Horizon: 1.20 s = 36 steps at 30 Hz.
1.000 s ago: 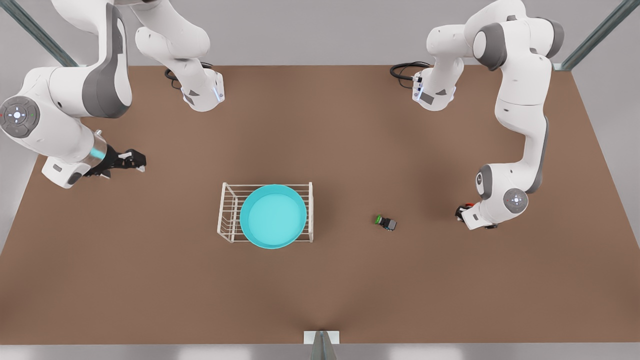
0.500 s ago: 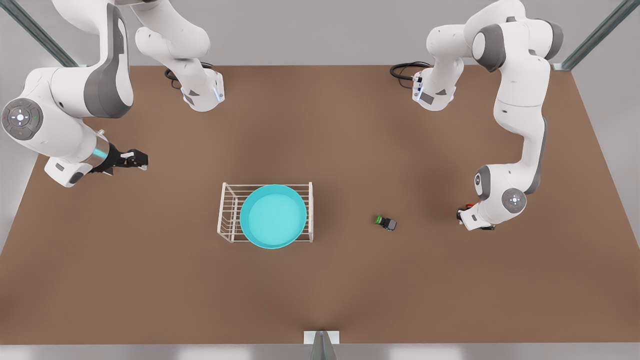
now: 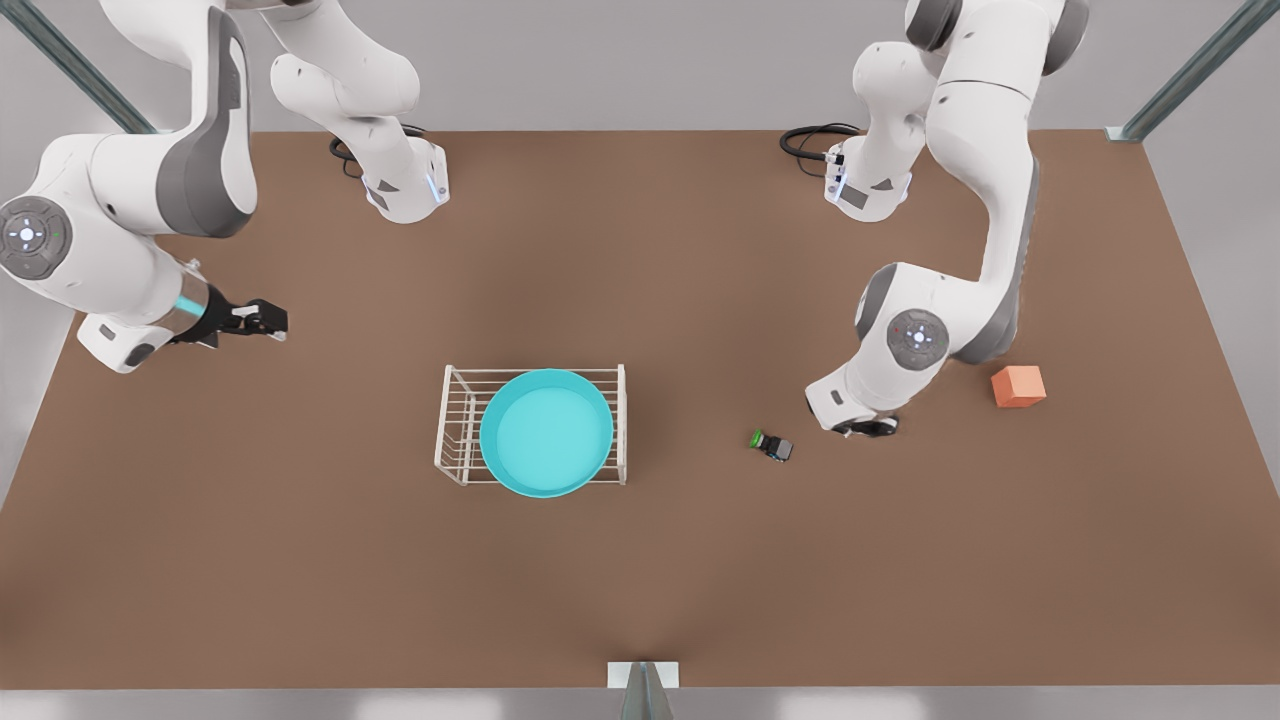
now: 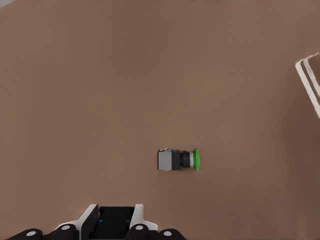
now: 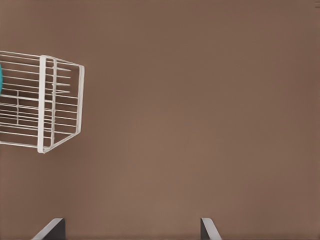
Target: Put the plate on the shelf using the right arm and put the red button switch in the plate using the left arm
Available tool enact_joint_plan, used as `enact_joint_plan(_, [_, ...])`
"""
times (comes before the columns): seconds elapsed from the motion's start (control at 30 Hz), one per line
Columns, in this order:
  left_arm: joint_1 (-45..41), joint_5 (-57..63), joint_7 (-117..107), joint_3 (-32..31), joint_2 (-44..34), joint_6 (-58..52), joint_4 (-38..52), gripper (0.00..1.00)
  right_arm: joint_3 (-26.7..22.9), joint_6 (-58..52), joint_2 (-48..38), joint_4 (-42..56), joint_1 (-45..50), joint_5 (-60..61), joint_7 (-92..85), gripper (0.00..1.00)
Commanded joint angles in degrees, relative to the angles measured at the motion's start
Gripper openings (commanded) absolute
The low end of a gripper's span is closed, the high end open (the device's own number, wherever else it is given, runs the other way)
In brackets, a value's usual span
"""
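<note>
1. Table [image 3: 640, 580]: brown top that carries everything listed below.
2. Right arm [image 3: 120, 230]: on the front view's left, waiting. Right gripper [image 3: 262, 320] hangs over bare table, well apart from the shelf. In the right wrist view its fingertips [image 5: 52, 229] stand wide apart with nothing between them.
3. Left arm [image 3: 985, 150]: on the front view's right, bent down towards the table. Left gripper [image 3: 865, 428] is low over the table between the cube and the green switch, mostly covered by its own wrist. The grip state cannot be told, nor whether it holds anything.
4. Shelf [image 3: 455, 425]: white wire rack, upright, near the table's centre. One end shows in the right wrist view [image 5: 50, 100], and a corner shows in the left wrist view [image 4: 310, 80].
5. Plate [image 3: 546, 432]: turquoise, lying flat on the shelf top towards the front view's right end. Its rim overhangs the shelf's near edge. The dish holds nothing.
6. Cube [image 3: 1018, 386]: orange, on the table to the front view's right of the left gripper, apart from it.
7. Green switch [image 3: 772, 444]: lying on its side on the table between shelf and left gripper, touching neither. In the left wrist view [image 4: 178, 160] its green cap points towards the shelf.
</note>
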Motion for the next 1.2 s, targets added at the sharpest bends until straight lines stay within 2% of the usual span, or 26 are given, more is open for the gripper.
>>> enact_joint_plan(0.0, [-3.9,-0.7,-50.3,-1.2,6.0,-24.4,12.1,0.39,0.0,-0.1,-0.1,0.0,0.1,0.0,0.5,1.00])
enact_joint_plan(0.07, [-4.8,-4.6,-59.0,-6.5,11.5,-28.3,22.6,0.39,-0.1,-0.1,-0.1,0.0,0.1,0.0,0.5,1.00])
enact_joint_plan(0.17, [-10.9,-5.7,-67.5,-7.0,17.4,-28.1,34.0,0.39,-0.6,-0.2,-0.2,0.0,0.1,0.1,0.5,1.00])
enact_joint_plan(0.3, [-12.4,-9.1,-68.2,-7.4,19.5,-23.7,40.5,0.39,-0.8,-0.3,-0.3,-0.6,0.2,0.1,0.4,1.00])
enact_joint_plan(0.47, [-13.3,-10.4,-68.2,-8.1,25.2,-0.5,40.9,0.39,-1.2,-0.3,-0.4,-1.0,0.2,0.1,0.4,1.00])
enact_joint_plan(0.53, [-13.3,-11.6,-70.6,-8.1,27.5,4.2,44.6,0.39,-1.2,-0.3,-0.6,-1.3,0.2,0.1,0.5,1.00])
enact_joint_plan(0.67, [-15.2,-13.4,-75.0,-8.1,29.6,16.8,45.1,0.39,-1.2,-0.4,-0.8,-1.8,0.2,0.1,0.5,1.00])
enact_joint_plan(0.77, [-15.4,-13.7,-74.7,-9.0,31.4,20.5,45.1,0.39,-1.2,-0.3,-0.8,-2.1,0.2,0.1,0.5,1.00])
enact_joint_plan(0.9, [-16.1,-13.7,-74.3,-9.5,33.0,21.9,44.9,0.45,-1.2,-0.4,-1.1,-2.1,0.2,0.1,0.5,1.00])
enact_joint_plan(0.93, [-16.2,-13.7,-74.0,-9.5,33.1,21.9,44.7,0.49,-1.6,-0.3,-1.2,-2.1,0.2,0.1,0.5,1.00])
enact_joint_plan(0.97, [-16.2,-13.6,-73.2,-9.6,33.5,21.5,44.3,0.72,-1.6,-0.3,-1.3,-1.9,0.3,0.1,1.1,1.00])
enact_joint_plan(1.0, [-16.6,-13.4,-72.1,-9.6,33.5,21.3,43.3,0.81,-1.6,-0.2,-1.3,-1.5,0.3,0.1,1.5,1.00])
enact_joint_plan(1.03, [-16.7,-13.3,-72.2,-9.6,33.4,21.2,43.3,1.00,-1.7,-0.2,-1.4,-0.5,0.3,0.0,1.9,1.00])
enact_joint_plan(1.1, [-16.3,-13.2,-72.2,-9.4,32.6,16.0,43.4,1.00,-1.6,-0.4,-1.2,0.7,0.4,-0.2,5.2,1.00])
enact_joint_plan(1.17, [-10.5,-6.8,-71.4,-9.2,23.2,-14.4,43.4,1.00,-1.6,-0.4,-1.1,0.7,0.4,-0.2,4.4,1.00])
